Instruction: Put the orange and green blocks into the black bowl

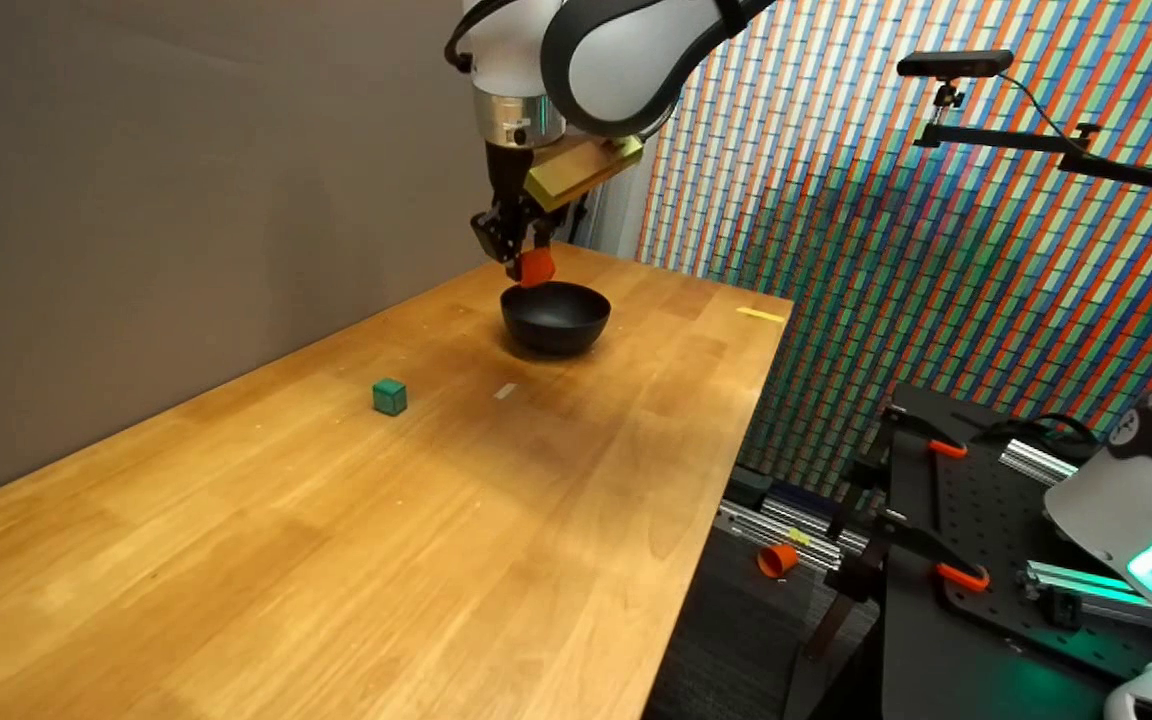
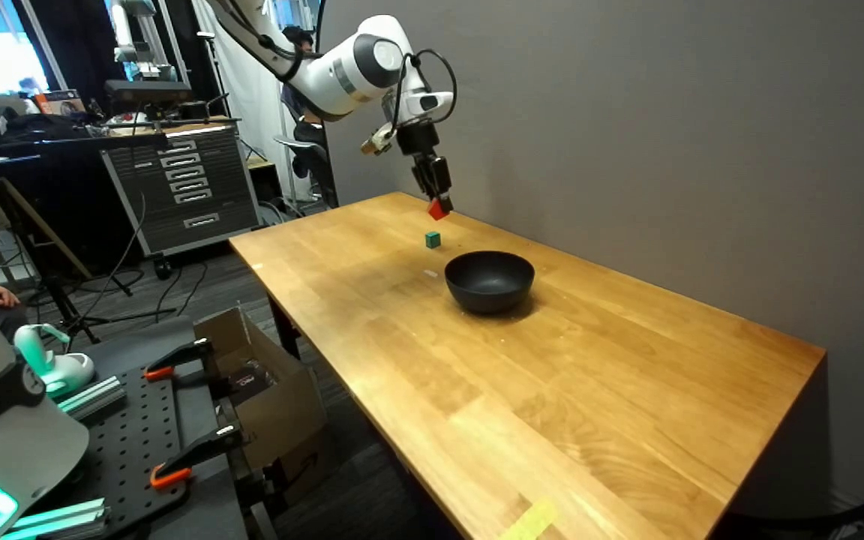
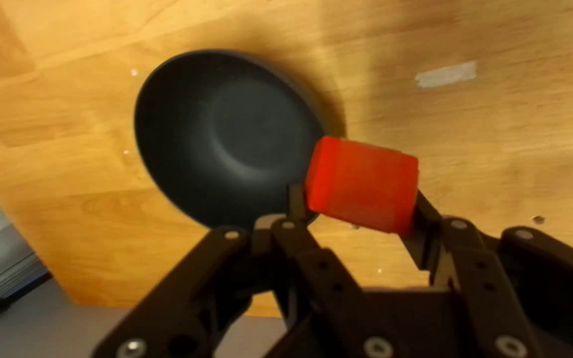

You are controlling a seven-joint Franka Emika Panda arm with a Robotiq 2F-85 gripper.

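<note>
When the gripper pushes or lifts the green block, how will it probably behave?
The green block would likely keep its shape, as its edges look straight. Pushed, it should slide rather than roll, given its flat faces. It is probably light, being far smaller than the black bowl.

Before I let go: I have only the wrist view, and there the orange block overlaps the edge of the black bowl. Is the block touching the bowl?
Observer: No. In an exterior view the orange block hangs in the air, with a gap showing between it and the black bowl.

Operator: Good. And the green block? I get only a bit of it at the right edge of my picture.

Observer: Both exterior views show the green block whole: it rests on the table, standing apart from the black bowl.
</note>
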